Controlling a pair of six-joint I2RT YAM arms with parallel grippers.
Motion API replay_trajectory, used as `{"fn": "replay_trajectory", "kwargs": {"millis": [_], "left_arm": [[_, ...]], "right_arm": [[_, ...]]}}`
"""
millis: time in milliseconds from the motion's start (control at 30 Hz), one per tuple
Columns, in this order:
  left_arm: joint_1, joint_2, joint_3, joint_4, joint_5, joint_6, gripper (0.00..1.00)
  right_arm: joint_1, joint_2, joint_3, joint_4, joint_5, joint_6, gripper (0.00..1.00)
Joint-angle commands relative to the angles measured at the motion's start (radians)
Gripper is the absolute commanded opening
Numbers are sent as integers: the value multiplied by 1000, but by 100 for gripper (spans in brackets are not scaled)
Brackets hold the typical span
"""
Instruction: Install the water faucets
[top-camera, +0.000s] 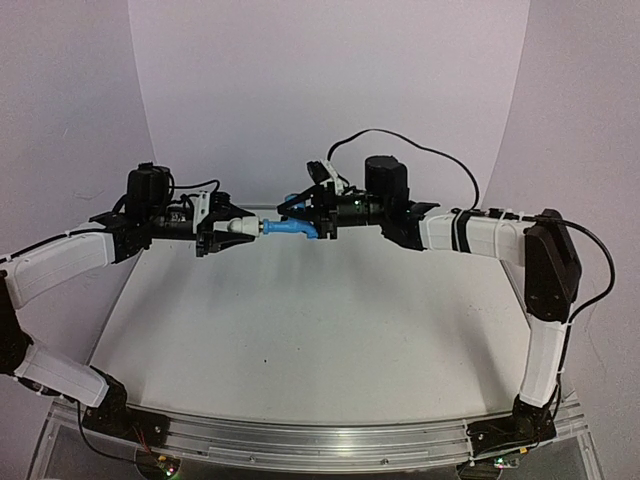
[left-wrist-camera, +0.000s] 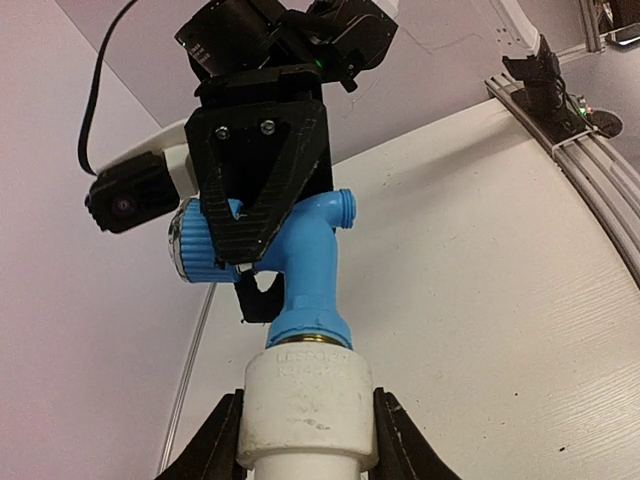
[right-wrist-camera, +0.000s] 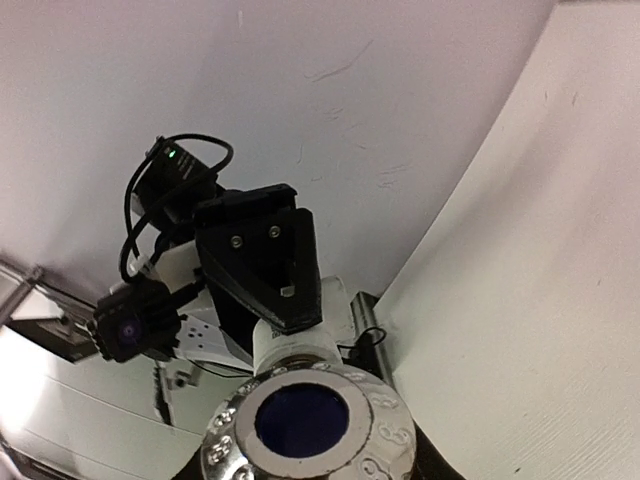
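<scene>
Seen from overhead, both arms are reaching toward each other above the white surface (top-camera: 300, 340). The left fingers (top-camera: 220, 240) are gripping the white fitting (top-camera: 241, 227), and the right fingers (top-camera: 322, 226) are gripping the light-blue tap body (top-camera: 288, 228). The two parts are meeting end to end in the air between the arms, lying roughly level and clear of the surface.

In the left wrist view, the left fingers are pressing on both sides of the white fitting. The tap body is sitting on the fitting's far end, with a brass-coloured ring (left-wrist-camera: 305, 342) showing at the joint. The right fingers are clamping the tap body near its bend. The tap's ribbed knob (left-wrist-camera: 195, 250) is sticking out to the left, and its threaded spout (left-wrist-camera: 345, 210) is pointing right.

In the right wrist view, a round silvery disc (right-wrist-camera: 300, 420) with a dark-blue centre is filling the bottom edge, very close to the lens. The right fingers are barely showing here, so their grip cannot be judged from this view. Beyond the disc, the left fingers are holding the white fitting.
</scene>
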Motion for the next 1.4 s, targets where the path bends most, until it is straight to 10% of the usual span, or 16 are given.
{"fn": "replay_trajectory", "kwargs": {"millis": [0, 200, 600, 767, 1367], "left_arm": [[19, 27, 66, 77, -182, 77, 0], [20, 24, 43, 83, -183, 56, 0], [34, -53, -59, 135, -230, -101, 0], [40, -79, -82, 196, -183, -229, 0], [101, 49, 181, 180, 95, -1692, 0]], "right_arm": [[23, 26, 24, 96, -166, 445, 0], [-2, 11, -21, 154, -134, 552, 11], [-51, -43, -83, 171, -107, 503, 94], [-111, -104, -202, 172, -63, 387, 98], [-124, -358, -288, -158, 256, -1724, 98]]}}
